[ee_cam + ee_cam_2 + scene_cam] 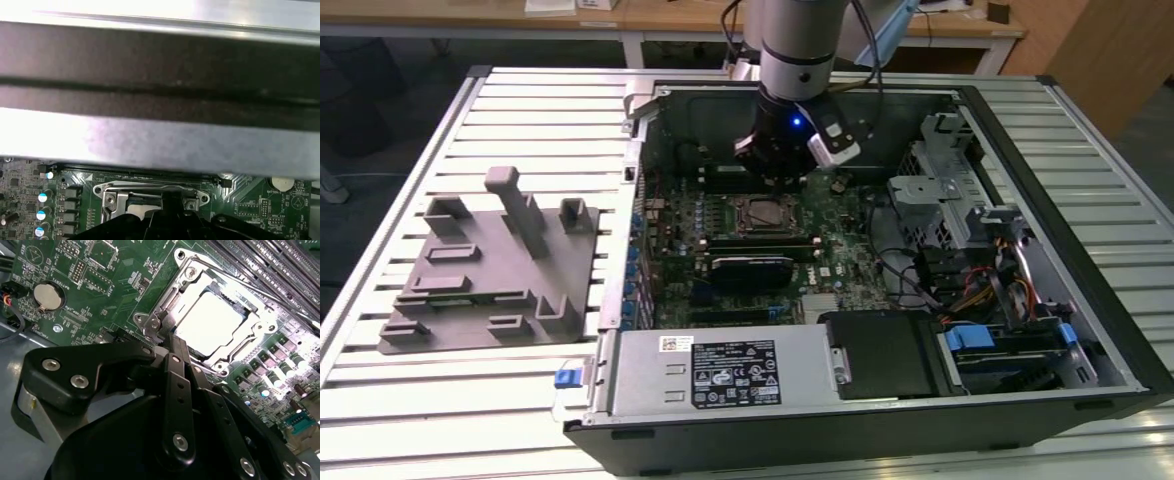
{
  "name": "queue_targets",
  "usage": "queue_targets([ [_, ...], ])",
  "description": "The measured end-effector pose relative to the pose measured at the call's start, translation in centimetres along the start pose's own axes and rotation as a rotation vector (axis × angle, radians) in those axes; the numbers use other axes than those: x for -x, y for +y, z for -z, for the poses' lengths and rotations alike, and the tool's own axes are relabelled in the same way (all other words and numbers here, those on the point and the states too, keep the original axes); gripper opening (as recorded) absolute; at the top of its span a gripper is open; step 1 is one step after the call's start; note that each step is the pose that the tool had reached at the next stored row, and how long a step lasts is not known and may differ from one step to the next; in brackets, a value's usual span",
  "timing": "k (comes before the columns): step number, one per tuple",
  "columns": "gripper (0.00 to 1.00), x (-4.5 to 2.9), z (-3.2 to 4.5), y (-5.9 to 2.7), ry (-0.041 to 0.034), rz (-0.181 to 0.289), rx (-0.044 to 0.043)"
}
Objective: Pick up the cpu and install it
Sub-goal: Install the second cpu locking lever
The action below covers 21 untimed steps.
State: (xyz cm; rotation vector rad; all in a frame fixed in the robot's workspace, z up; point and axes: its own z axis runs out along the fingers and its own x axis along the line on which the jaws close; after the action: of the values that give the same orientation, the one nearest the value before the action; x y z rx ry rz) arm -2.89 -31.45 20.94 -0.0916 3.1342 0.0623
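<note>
The cpu (212, 324) is a bright silvery square lying flat inside the motherboard socket, with the metal socket frame (165, 300) around it. My gripper (170, 342) hangs just above one edge of that socket, its black fingers drawn together with nothing between them. In the exterior view the gripper (781, 178) sits low inside the open computer case, right behind the socket (761, 212). The first wrist view shows the gripper's tip (170, 207) against the socket frame (115, 192).
A grey moulded fixture (494, 265) lies on the slatted table at the exterior view's left. Around the socket are RAM slots (754, 240), the power supply (720, 370), a drive cage (947, 190) and loose cables (961, 290). A coin cell (49, 296) sits on the board.
</note>
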Motion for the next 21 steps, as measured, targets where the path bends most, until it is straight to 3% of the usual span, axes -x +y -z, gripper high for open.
queue_targets([
  [3,0.11,0.01,0.64,0.03,-0.0001,0.0,0.0],
  [10,0.11,0.02,2.99,0.12,0.0,0.0,-0.0003],
  [14,0.11,0.02,3.17,-0.05,-0.0001,0.0,-0.0003],
  [21,0.11,-0.06,3.22,-1.2,0.0,0.0,-0.0005],
])
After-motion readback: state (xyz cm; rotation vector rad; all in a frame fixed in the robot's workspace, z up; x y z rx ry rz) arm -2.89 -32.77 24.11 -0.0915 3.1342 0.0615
